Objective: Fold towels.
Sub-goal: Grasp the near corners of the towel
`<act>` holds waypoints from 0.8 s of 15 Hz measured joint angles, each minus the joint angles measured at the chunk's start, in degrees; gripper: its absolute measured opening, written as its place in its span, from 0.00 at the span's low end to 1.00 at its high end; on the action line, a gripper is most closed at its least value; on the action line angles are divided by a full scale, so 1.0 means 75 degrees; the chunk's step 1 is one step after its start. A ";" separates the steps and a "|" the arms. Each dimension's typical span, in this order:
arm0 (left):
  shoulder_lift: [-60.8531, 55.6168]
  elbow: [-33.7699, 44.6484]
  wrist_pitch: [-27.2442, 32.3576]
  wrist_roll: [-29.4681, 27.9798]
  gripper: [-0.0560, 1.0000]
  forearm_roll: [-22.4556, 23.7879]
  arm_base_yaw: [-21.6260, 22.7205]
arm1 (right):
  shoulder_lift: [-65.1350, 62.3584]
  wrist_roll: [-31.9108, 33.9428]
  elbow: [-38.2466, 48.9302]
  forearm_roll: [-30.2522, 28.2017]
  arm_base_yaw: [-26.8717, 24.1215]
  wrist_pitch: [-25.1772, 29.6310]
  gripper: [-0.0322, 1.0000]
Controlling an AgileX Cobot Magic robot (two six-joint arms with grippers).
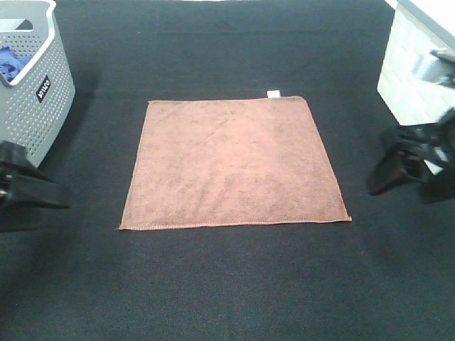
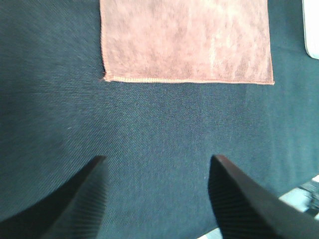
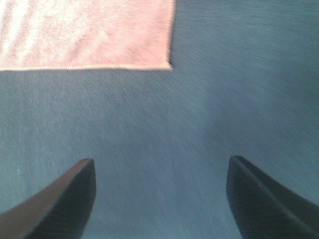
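A square reddish-brown towel lies flat and unfolded in the middle of the black cloth-covered table, with a small white tag on its far edge. My left gripper hovers at the left, clear of the towel, open and empty. In the left wrist view the towel lies beyond the open gripper. My right gripper stands off to the right of the towel, open with nothing in it. The right wrist view shows a towel corner ahead of the spread gripper.
A grey perforated basket with something blue inside stands at the back left. A white box-like object sits at the back right. Black tabletop surrounds the towel.
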 joint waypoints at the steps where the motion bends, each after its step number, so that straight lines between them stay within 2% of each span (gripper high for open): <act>1: 0.0451 -0.0008 -0.0053 0.0558 0.63 -0.0474 0.0000 | 0.0527 -0.0710 -0.0153 0.0787 -0.0038 -0.0053 0.71; 4: 0.1543 -0.0153 -0.0160 0.1940 0.64 -0.1681 0.0000 | 0.1520 -0.2322 -0.0351 0.2406 -0.0871 -0.0069 0.71; 7: 0.2254 -0.0619 -0.0168 0.2422 0.64 -0.2032 0.0000 | 0.2338 -0.3659 -0.0390 0.3629 -0.1390 -0.0214 0.72; 9: 0.2681 -0.1008 -0.0183 0.2445 0.64 -0.2040 -0.0061 | 0.2987 -0.4003 -0.0596 0.3843 -0.1390 -0.0222 0.73; 12: 0.3117 -0.1314 -0.0191 0.2445 0.64 -0.2032 -0.0145 | 0.3644 -0.4041 -0.1047 0.3850 -0.1390 -0.0222 0.74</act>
